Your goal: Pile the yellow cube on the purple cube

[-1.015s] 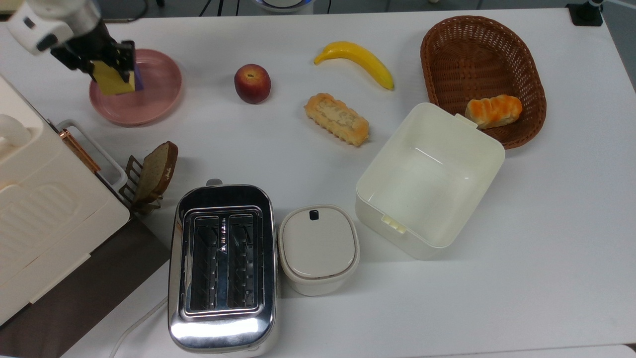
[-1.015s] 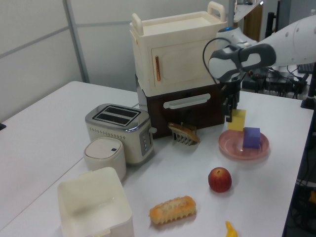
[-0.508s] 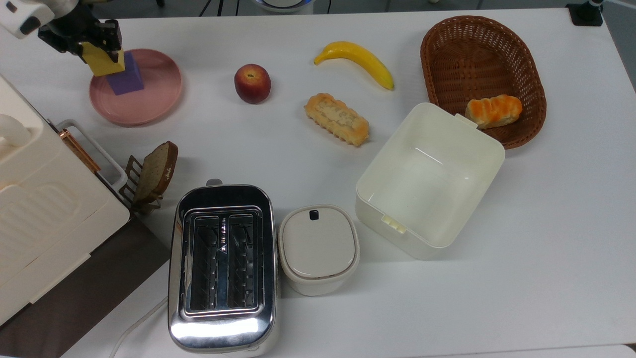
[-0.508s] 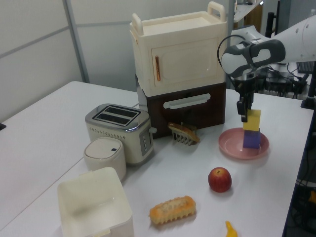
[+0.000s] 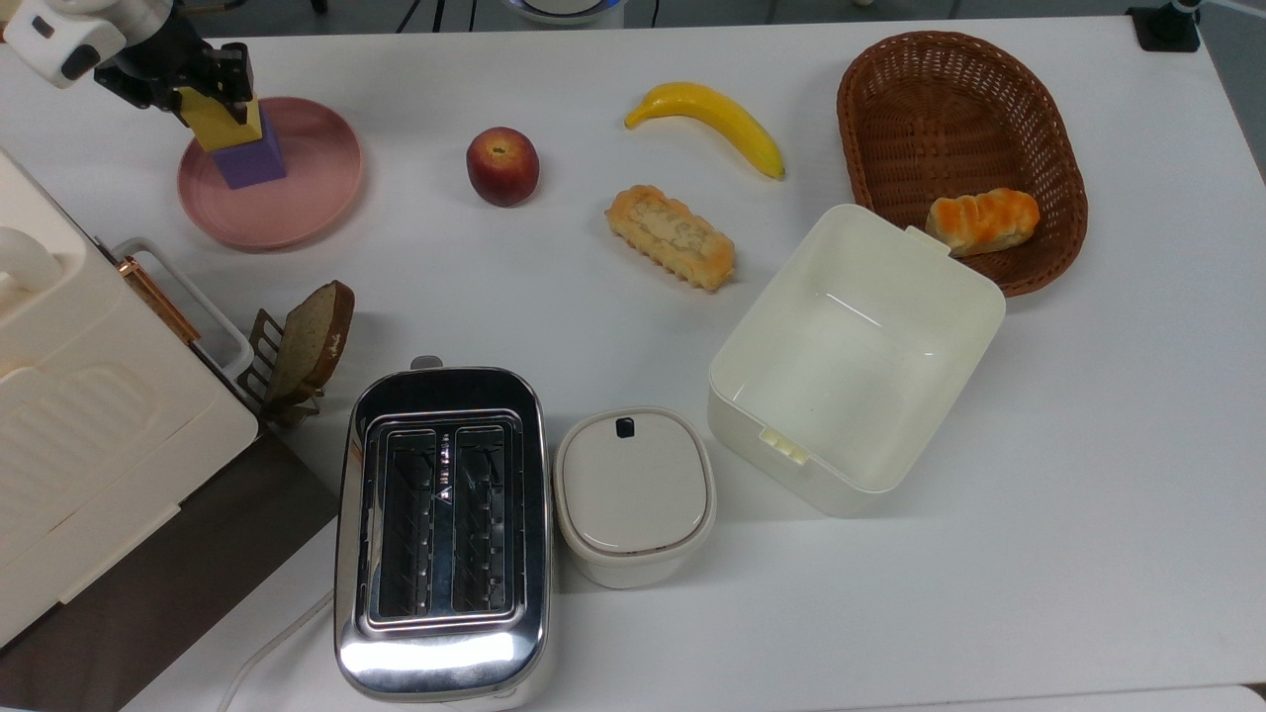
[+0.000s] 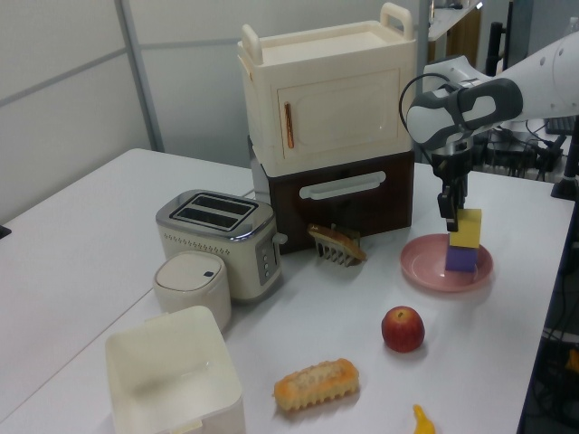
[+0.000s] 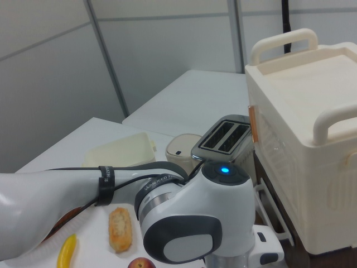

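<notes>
The yellow cube (image 5: pixel 220 121) (image 6: pixel 467 229) sits between the fingers of my gripper (image 5: pixel 216 104) (image 6: pixel 460 215), which is shut on it. It is right over the purple cube (image 5: pixel 249 160) (image 6: pixel 461 259), and I cannot tell whether the two touch. The purple cube stands on a pink plate (image 5: pixel 297 203) (image 6: pixel 423 264) at the top view's upper left. In the right view both cubes are out of view, below the picture's edge.
A cream cabinet (image 5: pixel 69 396) (image 6: pixel 326 95) stands close beside the plate. On the table lie an apple (image 5: pixel 502 165), a banana (image 5: pixel 707 117), a bread roll (image 5: pixel 671 235), a toast rack (image 5: pixel 302 346), a toaster (image 5: pixel 442 524), a lidded pot (image 5: pixel 633 494), an open box (image 5: pixel 851 361) and a wicker basket (image 5: pixel 954 119).
My gripper carried the yellow cube from beside the purple cube across to over it, then sank lower, though I cannot tell whether the yellow block now touches the purple one.
</notes>
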Available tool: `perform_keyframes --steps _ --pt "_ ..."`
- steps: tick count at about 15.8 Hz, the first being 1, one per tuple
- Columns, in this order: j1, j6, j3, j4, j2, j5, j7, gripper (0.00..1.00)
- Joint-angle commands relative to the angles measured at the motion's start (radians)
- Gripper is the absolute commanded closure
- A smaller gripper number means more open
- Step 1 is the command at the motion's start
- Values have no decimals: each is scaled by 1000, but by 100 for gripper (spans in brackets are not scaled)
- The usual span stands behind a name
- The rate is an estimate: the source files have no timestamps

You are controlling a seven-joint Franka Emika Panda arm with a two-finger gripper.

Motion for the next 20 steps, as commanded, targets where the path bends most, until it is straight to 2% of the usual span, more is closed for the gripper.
perform_keyframes --steps 1,6,10,12,13,16,18,20 --pt "1 12 2 -21 -32 -17 -12 0" --pt "1 -5 -1 -11 -61 -17 -13 0" --pt "21 -63 2 15 -134 -15 9 0" --pt "64 -102 26 45 -166 -15 131 0" --pt "78 -117 57 59 -182 -20 223 0" --pt "75 -186 196 79 -206 -72 405 0" --pt "69 -247 299 142 -205 -74 540 0" --pt "71 -301 376 179 -205 -74 606 0"
